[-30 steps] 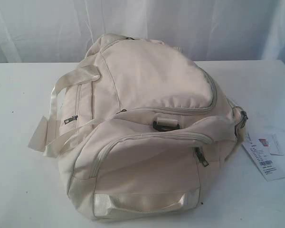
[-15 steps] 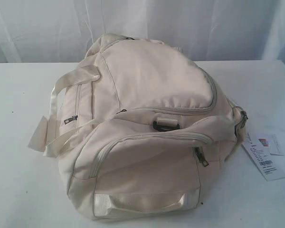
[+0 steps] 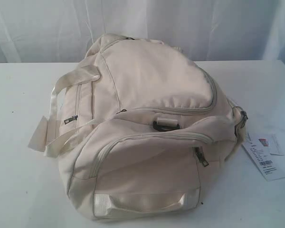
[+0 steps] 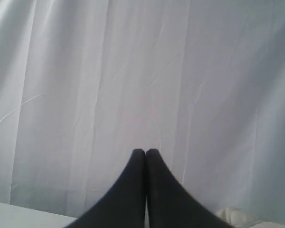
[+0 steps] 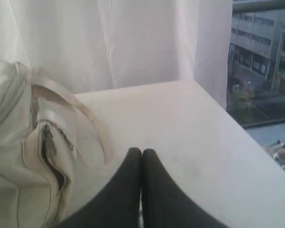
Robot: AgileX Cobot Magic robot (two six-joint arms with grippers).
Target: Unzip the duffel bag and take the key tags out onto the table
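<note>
Since every zip that can be seen on the duffel bag (image 3: 152, 123) looks drawn closed, I judge that the task is at its very beginning and no part of it is done. On the front pocket the zip pull (image 3: 200, 156) hangs at the end of its track, and the large top flap is also sealed all around. Only at the end pocket that faces the right gripper (image 5: 142, 151) is there a small dark gap under the slider (image 5: 50, 137), and I cannot tell whether this is a little opening or only shadow. No key tags are visible anywhere, so they are probably inside the bag, but the pictures do not say in which compartment. Everything is therefore left to do: to choose the right zip, to hold the fabric, to pull the slider along, to reach in, and to put the tags on the table (image 3: 19, 190). The bag lies on this table near the right gripper, ahead of it and to one side, not touching it. This gripper is clenched and empty, its jaws pressed together. The left gripper (image 4: 145, 152) is clenched and empty too, and it points at the white curtain (image 4: 85, 71), with the bag almost outside its view. A paper label (image 3: 265, 159) lies on the table just beside the bag; it is not one of the tags.
</note>
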